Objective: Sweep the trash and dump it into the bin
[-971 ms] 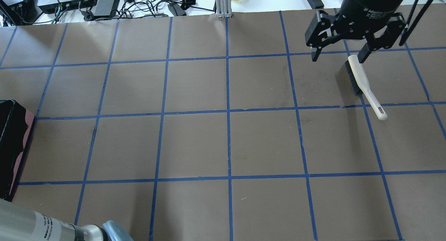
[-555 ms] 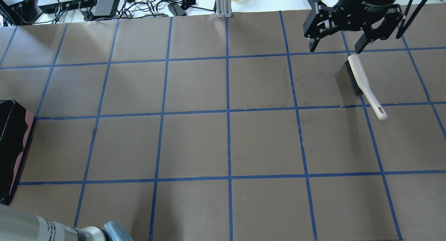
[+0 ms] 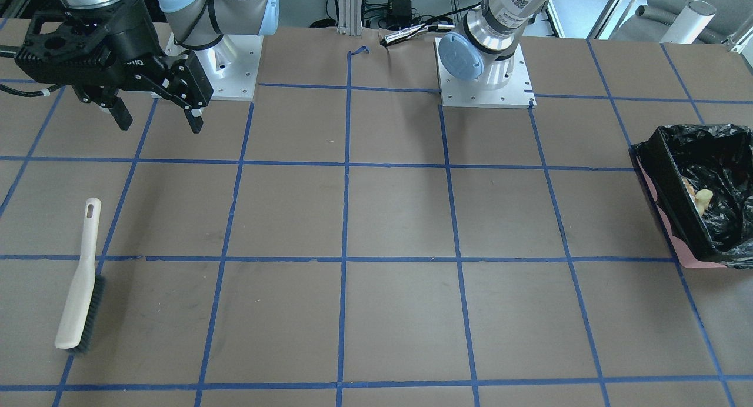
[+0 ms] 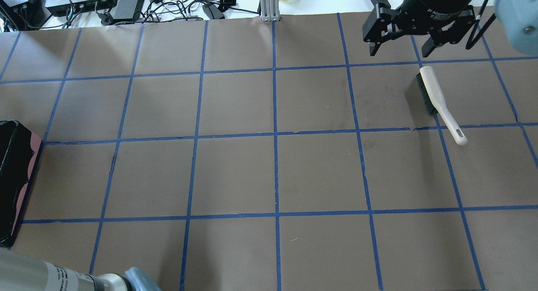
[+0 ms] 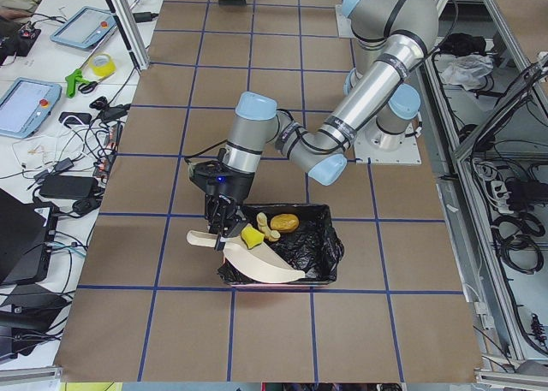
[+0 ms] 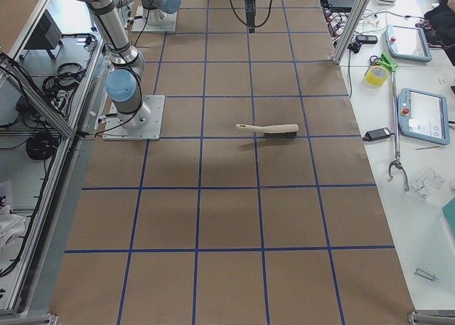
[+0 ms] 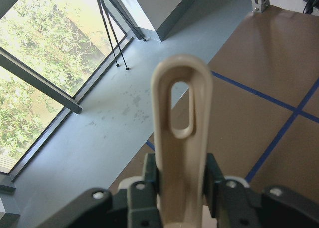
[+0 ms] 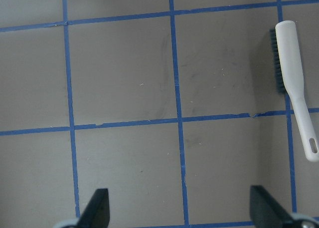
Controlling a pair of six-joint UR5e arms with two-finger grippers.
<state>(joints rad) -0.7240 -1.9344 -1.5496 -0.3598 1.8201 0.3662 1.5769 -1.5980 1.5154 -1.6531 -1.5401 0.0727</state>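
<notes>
The bin (image 5: 318,237), pink with a black bag, stands at the table's left end and also shows in the front view (image 3: 647,154) and overhead view (image 4: 17,177). In it lie an orange-brown blob (image 5: 285,223), a cream crescent (image 5: 264,224) and a yellow-green wedge (image 5: 250,237). My left gripper (image 5: 221,224) is shut on the handle (image 7: 182,138) of the beige dustpan (image 5: 257,267), held tilted over the bin's edge. My right gripper (image 4: 399,51) is open and empty, above the table, apart from the beige brush (image 4: 435,97).
The brush lies flat at the table's right side (image 3: 79,289), its handle toward the robot. Both arm bases (image 3: 485,72) stand at the robot's edge. Cables and electronics (image 4: 126,5) and a metal post (image 4: 269,5) line the far edge.
My right gripper has moved away from the brush's head toward the far edge, still open. The brush has not moved.
</notes>
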